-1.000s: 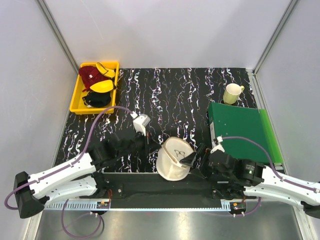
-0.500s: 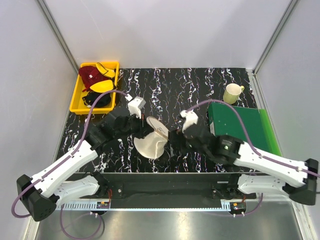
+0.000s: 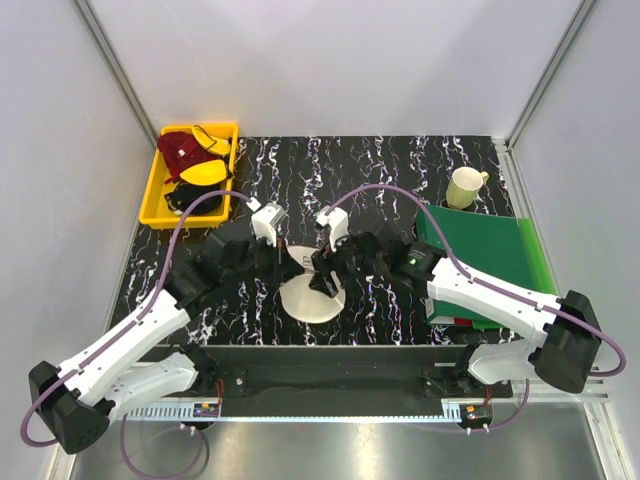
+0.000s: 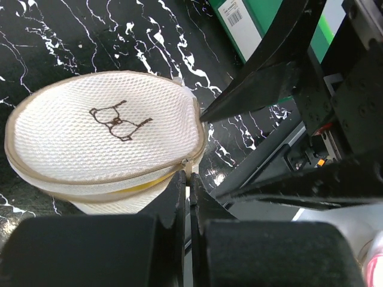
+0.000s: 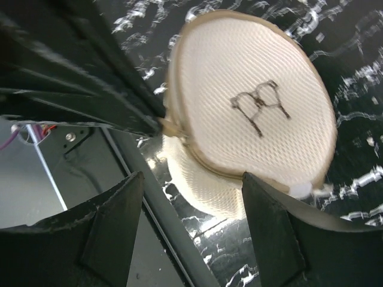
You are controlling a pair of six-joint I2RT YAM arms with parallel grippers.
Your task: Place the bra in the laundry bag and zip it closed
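— Where is the laundry bag from where you're standing?

— Held up above the black marbled table, roughly midway between the left and right edges and closer to the near edge than the far one. The side with the small bra drawing faces up.

— And the bra?

— Inside, as far as I can see. A thin mustard-yellow strip of the bra shows in the gap between the two halves, on the side facing the left arm. The mesh hides the rest.

— Is the zip done up?

— I can't tell how far round it is closed.

— What about the left hand?

— Its fingers are pressed together, pinching the tan zip edge of the bag.

— And the right hand?

— Spread apart, with nothing gripped between the fingers. It meets the bag from the opposite side to the left one. One finger points its tip right at the rim. I can't say whether it touches.

— Anything on the table?

— A yellow tray at the far left corner, well apart from the bag, holding a dark red garment and a bright yellow garment. A pale yellow mug stands near the far right corner. Just on its near side, a green folder lies along the right edge.
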